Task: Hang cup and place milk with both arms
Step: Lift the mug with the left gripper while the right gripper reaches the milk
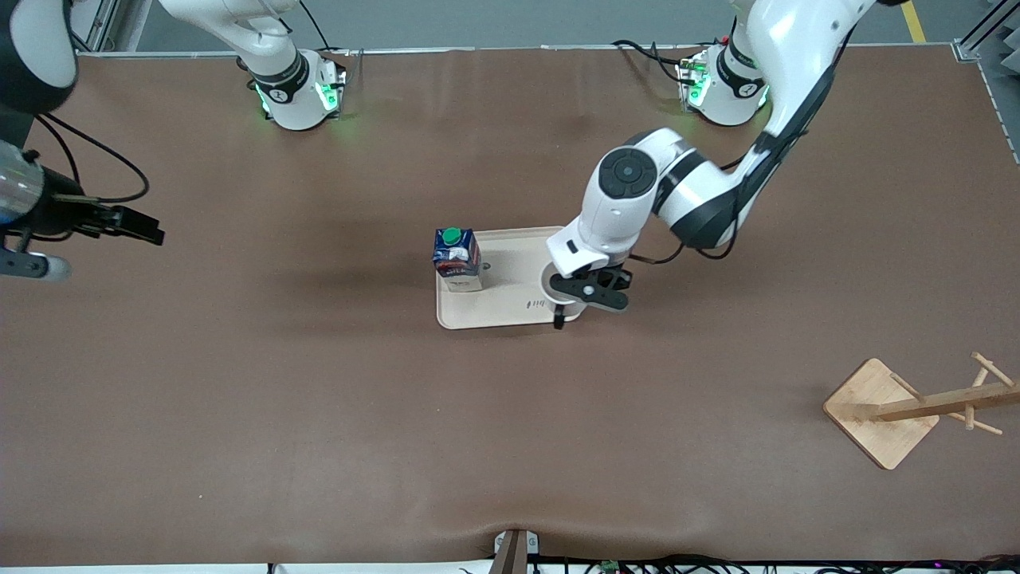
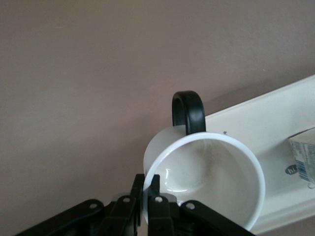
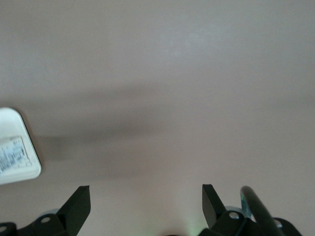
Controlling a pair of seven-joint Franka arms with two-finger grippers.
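At centre frame the left gripper (image 1: 567, 307) was clamped on the rim of the white mug with a black loop handle (image 2: 204, 179) lifted above the cream tray (image 1: 510, 307), beside the dark-blue green-capped carton (image 1: 457, 260) with unreadable label marks, while the right gripper (image 3: 145, 201) hung apart over bare brown table (image 1: 319, 399) at left.

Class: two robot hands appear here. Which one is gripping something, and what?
The left hand, over the tray, pinches the white cup's rim. The right hand hangs open over bare table toward the right arm's end, holding nothing.
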